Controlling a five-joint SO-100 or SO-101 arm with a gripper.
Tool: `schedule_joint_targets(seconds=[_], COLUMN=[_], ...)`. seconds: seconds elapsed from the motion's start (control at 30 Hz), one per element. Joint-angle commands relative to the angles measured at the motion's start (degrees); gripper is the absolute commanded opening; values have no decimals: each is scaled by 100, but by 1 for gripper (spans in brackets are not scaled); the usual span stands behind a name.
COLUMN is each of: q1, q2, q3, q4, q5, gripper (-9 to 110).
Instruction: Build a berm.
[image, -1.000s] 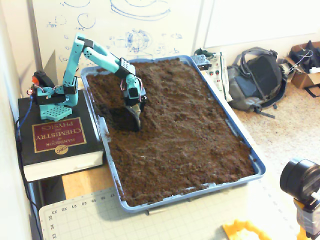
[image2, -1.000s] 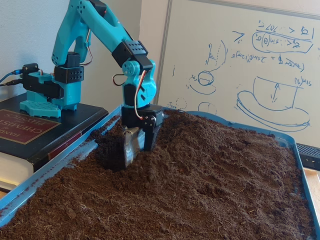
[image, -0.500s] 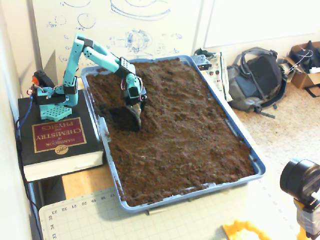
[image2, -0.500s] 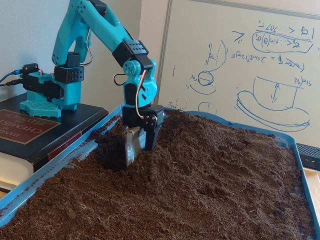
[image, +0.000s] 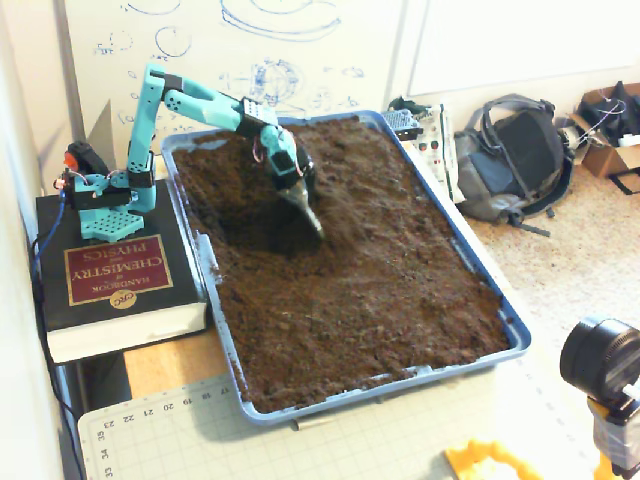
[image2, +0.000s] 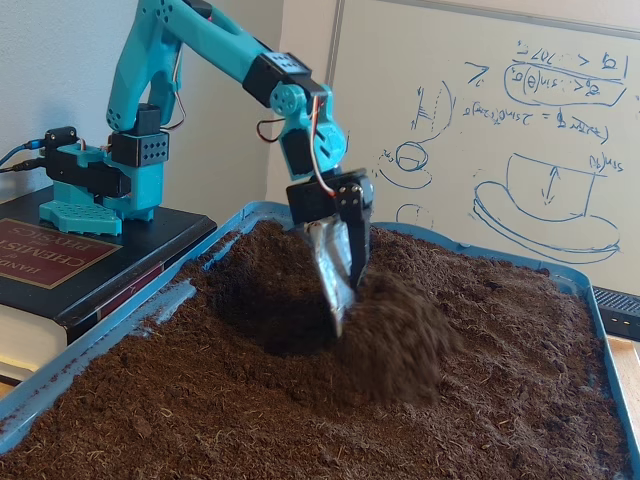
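In the tray (image2: 100, 335), the fingers (image2: 340, 300), closed together, push loose soil (image2: 395, 335).

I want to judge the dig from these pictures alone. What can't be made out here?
- In a fixed view, the gripper tips sit behind a motion-blurred clump of soil.
- In the higher fixed view, the gripper is too small to show whether the fingers are open.
- The tray runs off the bottom edge.
- No clear berm shape shows in either view.

Turquoise arm (image2: 215, 45) with black servos, red wires, silvery tool (image2: 338, 285)
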Motion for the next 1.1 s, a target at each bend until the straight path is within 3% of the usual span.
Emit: schedule_joint_targets(seconds=[0.0,0.63,1.07], q1=[-9,-193,-123], q2=[668,1459,-448], q3=[-606,-1134,-2865], q4=[-105,-149,-1819], q5=[70,79,1090], gripper=[0,0,0])
